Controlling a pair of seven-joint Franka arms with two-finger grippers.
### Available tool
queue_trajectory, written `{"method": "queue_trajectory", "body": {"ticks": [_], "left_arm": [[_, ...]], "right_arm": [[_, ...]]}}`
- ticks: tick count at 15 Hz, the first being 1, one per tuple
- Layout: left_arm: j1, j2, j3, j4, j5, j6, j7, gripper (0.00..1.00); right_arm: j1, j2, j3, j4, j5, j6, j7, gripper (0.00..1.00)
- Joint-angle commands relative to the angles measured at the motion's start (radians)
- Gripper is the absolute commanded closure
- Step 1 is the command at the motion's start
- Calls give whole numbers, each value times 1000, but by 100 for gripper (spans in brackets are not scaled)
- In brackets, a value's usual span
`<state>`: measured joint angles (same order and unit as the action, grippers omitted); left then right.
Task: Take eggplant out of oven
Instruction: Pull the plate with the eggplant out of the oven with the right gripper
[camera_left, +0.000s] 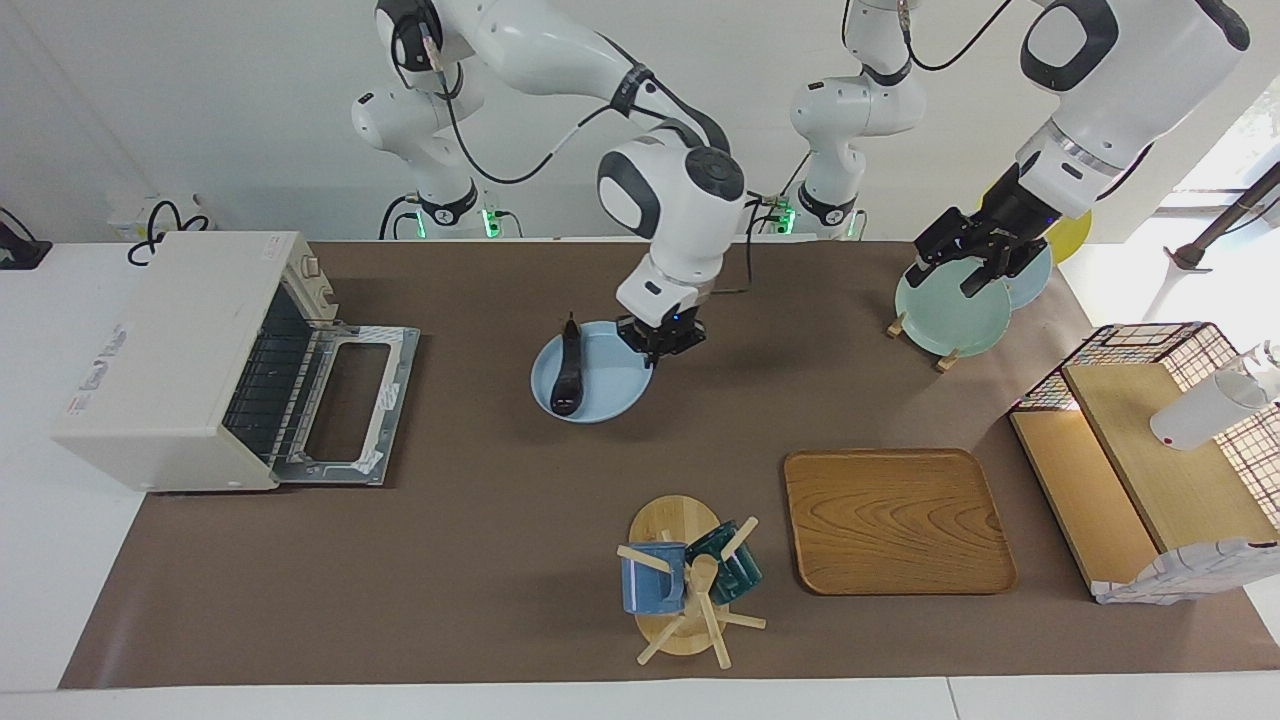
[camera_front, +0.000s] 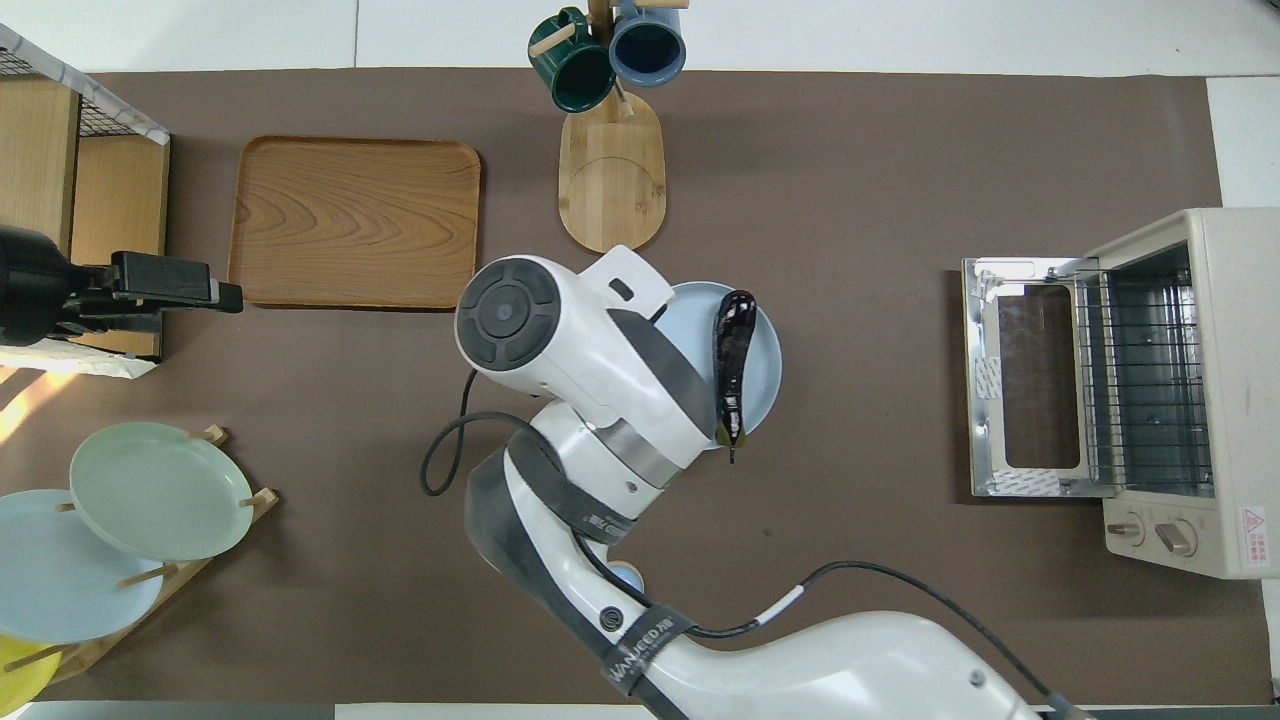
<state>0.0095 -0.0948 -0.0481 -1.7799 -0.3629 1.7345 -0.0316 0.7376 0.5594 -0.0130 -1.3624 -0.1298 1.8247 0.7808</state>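
black-fingered, the right gripper (camera_left: 660, 342) hangs over the rim of the pale blue plate (camera_left: 610, 392); i cannot tell whether it is open or closed, and it holds nothing. the eggplant (camera_left: 568, 372) lies on that plate, well apart from the oven (camera_left: 165, 365), whose door (camera_left: 350, 405) lies open on the counter (camera_left: 480, 560). the left gripper (camera_left: 975, 262) waits over the plate rack (camera_left: 945, 352), its grip unreadable.

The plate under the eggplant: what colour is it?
Pale blue plate; overhead view shows it best.
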Motion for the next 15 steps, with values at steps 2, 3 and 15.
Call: {"method": "queue_trajectory", "body": {"ticks": [2, 3, 15], "left_arm": [[30, -34, -3, -46, -21, 25, -10, 0], [32, -34, -3, -46, -21, 23, -11, 0], [14, -31, -9, -44, -7, 59, -39, 0]], "right_arm": [[34, 97, 7, 72, 27, 109, 87, 100], [34, 93, 7, 43, 35, 129, 95, 100], [-141, -99, -16, -56, 69, 30, -52, 78]]}}
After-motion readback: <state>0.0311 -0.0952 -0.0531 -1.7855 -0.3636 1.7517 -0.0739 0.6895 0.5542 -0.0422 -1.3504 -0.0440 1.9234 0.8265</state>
